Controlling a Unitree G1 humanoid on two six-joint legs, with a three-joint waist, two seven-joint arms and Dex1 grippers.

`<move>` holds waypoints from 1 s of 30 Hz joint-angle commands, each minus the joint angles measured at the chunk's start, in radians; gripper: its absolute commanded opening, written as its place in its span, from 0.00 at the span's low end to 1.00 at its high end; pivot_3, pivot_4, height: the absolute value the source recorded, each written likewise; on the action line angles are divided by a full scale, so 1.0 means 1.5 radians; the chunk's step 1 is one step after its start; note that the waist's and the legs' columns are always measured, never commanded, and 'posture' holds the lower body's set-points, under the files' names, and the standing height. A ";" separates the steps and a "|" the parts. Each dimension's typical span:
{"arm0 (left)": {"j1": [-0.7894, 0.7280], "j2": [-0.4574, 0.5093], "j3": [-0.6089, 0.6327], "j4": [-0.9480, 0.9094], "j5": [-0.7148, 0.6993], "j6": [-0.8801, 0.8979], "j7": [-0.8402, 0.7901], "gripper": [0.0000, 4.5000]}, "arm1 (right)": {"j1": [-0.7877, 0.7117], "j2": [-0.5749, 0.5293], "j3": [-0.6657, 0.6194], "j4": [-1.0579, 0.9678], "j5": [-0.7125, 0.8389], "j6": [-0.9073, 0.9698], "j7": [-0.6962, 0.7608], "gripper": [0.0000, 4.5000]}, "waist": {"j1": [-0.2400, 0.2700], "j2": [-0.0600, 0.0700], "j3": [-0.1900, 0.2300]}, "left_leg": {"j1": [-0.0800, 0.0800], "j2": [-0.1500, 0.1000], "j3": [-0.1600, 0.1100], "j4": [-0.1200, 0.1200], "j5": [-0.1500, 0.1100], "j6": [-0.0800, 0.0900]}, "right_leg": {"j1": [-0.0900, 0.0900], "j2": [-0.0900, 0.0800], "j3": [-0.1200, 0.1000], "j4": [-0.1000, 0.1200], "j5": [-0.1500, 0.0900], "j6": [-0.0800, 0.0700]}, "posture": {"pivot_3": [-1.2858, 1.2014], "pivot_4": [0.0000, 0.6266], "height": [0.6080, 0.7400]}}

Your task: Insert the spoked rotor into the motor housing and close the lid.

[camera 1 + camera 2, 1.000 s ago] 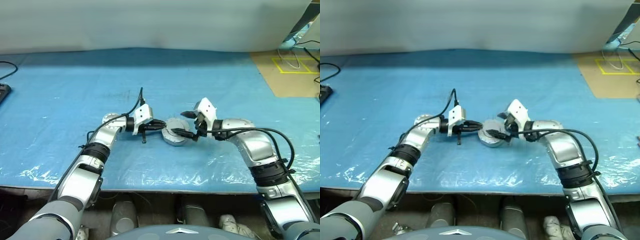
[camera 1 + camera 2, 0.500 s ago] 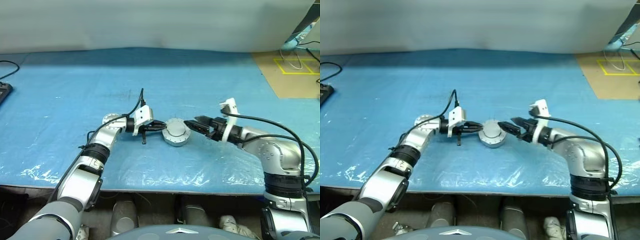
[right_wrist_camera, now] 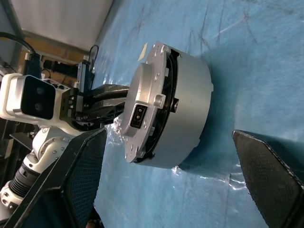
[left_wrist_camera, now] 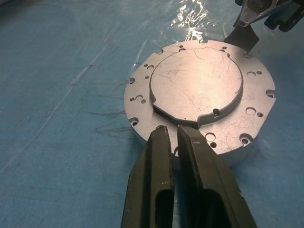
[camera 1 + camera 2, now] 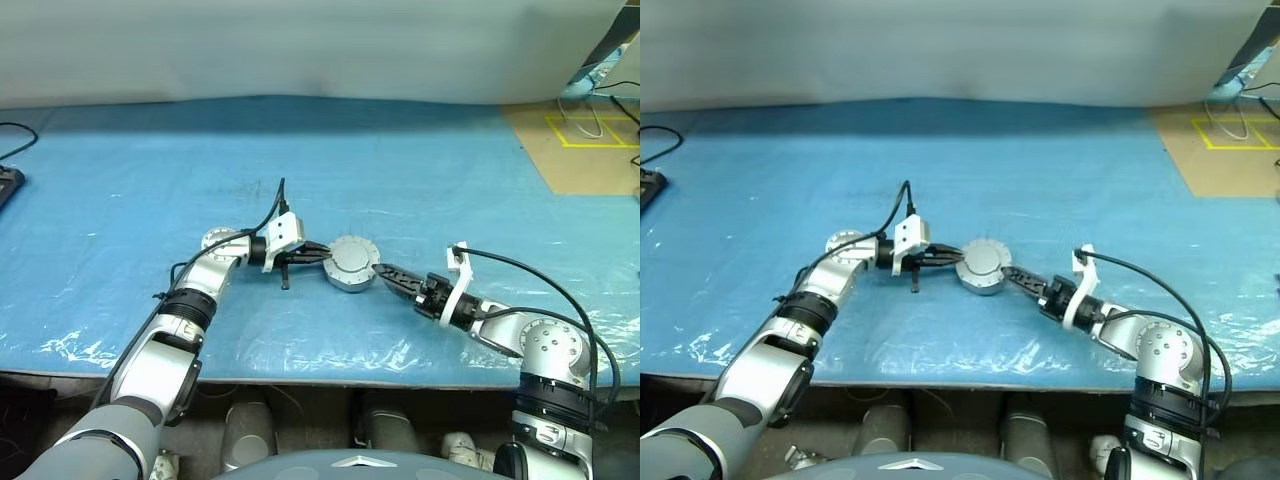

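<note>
**Op A:** I've got the short round silver-grey motor housing on the blue plastic-covered table, with the round silver-grey lid on top of it, smooth face up. It looks like solid machined metal to me: stiff, fairly heavy for its size, and slick on that film.

**Op B:** Where would you grip it?

**Op A:** Across the can's side wall, below the seam, since the flat top gives the fingers nothing to bite. In the right wrist view I see a dark gap under the lid on one side, so I doubt it's seated flush.

**Op B:** And my hands?

**Op A:** The left gripper is pinched shut, tips at the housing's rim. The right gripper sits just beside the housing, spread wide and empty.
</note>
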 commanded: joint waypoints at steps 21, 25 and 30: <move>0.003 0.009 -0.014 0.013 0.017 0.009 -0.007 0.08 | -0.011 0.061 0.065 0.014 0.036 -0.068 -0.033 0.26 | -0.002 0.000 0.000 | 0.001 0.000 0.000 0.000 0.000 0.000 | 0.001 0.000 0.000 0.000 0.000 0.000 | 0.52 0.24 1.00; 0.001 0.010 0.001 0.008 0.005 0.017 0.001 0.08 | -0.017 0.066 0.069 0.013 0.037 -0.070 -0.038 0.26 | -0.003 0.000 0.000 | 0.001 0.000 0.000 0.000 0.000 0.000 | 0.001 0.000 0.000 0.000 0.000 0.000 | 0.52 0.24 1.00; -0.021 0.012 0.097 -0.087 -0.143 0.215 -0.015 0.08 | -0.038 0.088 0.052 0.029 0.046 -0.074 -0.064 0.26 | -0.006 0.001 0.000 | 0.000 0.000 0.000 0.000 0.000 0.000 | -0.001 0.000 0.000 0.000 0.000 0.000 | 0.52 0.24 1.00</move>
